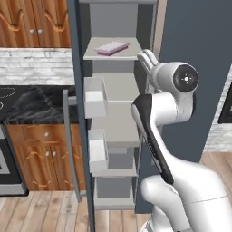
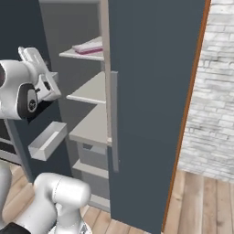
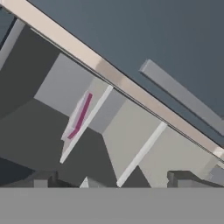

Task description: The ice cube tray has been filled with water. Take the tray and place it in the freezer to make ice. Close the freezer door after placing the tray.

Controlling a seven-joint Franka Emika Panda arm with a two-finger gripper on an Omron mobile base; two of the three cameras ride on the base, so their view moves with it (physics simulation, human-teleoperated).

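Left base view catches the white door bins (image 1: 95, 97) on the swung-out freezer door (image 1: 78, 90), ice cube tray (image 1: 112, 47) sits on the freezer (image 1: 115, 118) top shelf, gripper (image 3: 113, 180) fingers spread, empty

In the left base view the freezer (image 1: 115, 113) is cut by the top edge, and the robot arm covers its lower right part. The freezer door (image 1: 78, 90) shows there only as a thin edge, so its front face is hidden. In the hand view the ice cube tray (image 3: 78, 118) is seen almost edge-on and small; water inside cannot be told. The gripper (image 3: 113, 180) is cut at the bottom, its fingertips (image 3: 179, 178) hardly visible.
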